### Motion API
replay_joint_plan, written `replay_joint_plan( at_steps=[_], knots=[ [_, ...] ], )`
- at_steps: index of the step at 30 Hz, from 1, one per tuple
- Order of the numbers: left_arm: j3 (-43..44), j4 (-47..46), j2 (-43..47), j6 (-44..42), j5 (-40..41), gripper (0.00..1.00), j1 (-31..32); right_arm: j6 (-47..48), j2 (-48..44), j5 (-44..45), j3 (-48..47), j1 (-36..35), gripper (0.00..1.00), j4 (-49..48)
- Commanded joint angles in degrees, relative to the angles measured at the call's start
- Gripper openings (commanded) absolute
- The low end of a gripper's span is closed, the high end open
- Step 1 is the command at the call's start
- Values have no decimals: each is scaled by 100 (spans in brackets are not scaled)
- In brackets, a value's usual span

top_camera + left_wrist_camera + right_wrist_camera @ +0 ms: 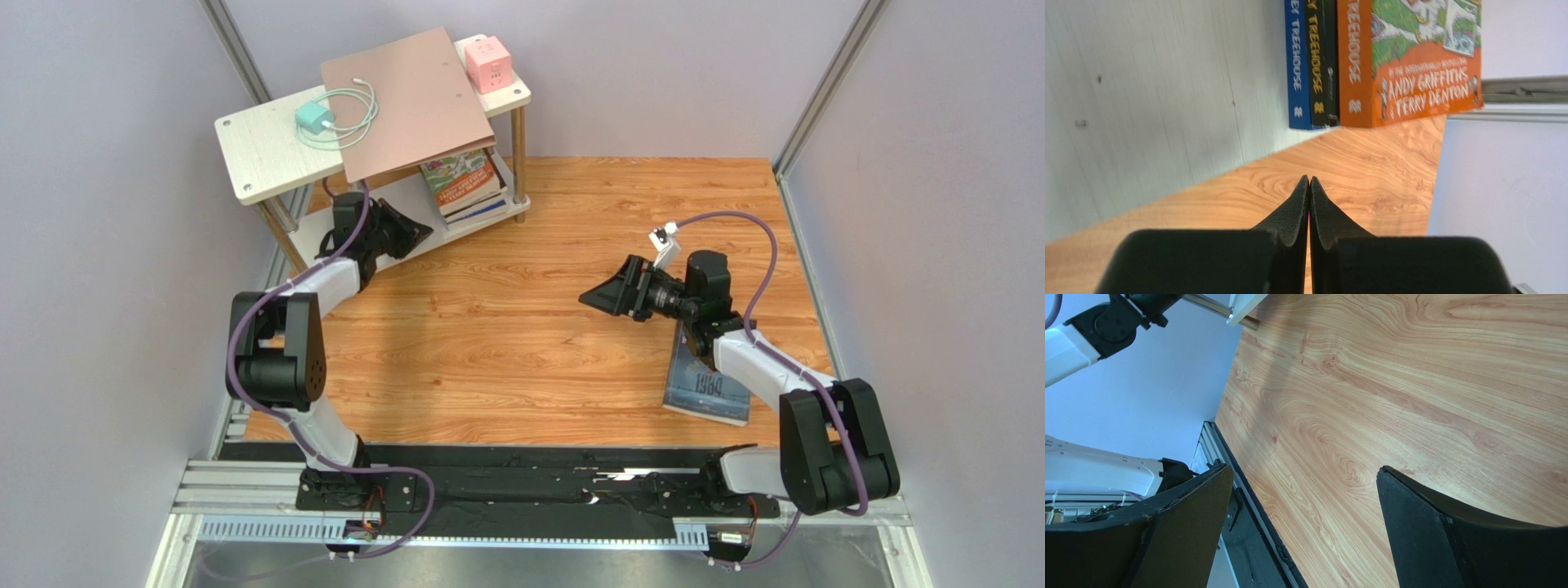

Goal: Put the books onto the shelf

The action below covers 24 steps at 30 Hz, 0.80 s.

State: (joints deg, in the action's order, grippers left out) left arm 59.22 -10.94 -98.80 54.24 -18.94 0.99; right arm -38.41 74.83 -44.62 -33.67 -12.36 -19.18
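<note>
The shelf (252, 141) stands at the back left. On its lower board (1137, 92), three of the books (464, 184) lie stacked: an orange Treehouse (1413, 61), a dark spine (1322, 61) and a blue spine (1295, 61). My left gripper (417, 230) (1309, 180) is shut and empty, low over the floor just in front of that lower tier, a little short of the books. A grey-blue 1984 book (705, 382) lies flat on the floor at the right, partly under my right arm. Over the floor left of it, my right gripper (589, 299) (1304, 470) is open with nothing between its fingers.
The shelf's top board carries a pinkish-brown board (411, 98), a teal charger with white cable (315, 119) and a pink cube (487, 61). Slim shelf legs (519, 147) stand on the orange wood floor (515, 355). Grey walls close in both sides.
</note>
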Motion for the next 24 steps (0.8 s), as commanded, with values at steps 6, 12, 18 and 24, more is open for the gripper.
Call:
replay_joint_plan(
  at_steps=[6,12,18,24],
  knots=[
    [-553,91,714,-396,75,0,1156,475,-530,1848,-192,-21,99,1613],
    [114,740,-173,-809,224,0,2808,554,-838,3696,-447,462,100,3400],
    [1556,1489,-1588,-1126,215,0,4109,493,-567,4453,-666,1612,100,4656],
    [2225,1489,-2450,-1020,-320,0,4558,660,-302,5174,-624,2457,100,5292]
  ],
)
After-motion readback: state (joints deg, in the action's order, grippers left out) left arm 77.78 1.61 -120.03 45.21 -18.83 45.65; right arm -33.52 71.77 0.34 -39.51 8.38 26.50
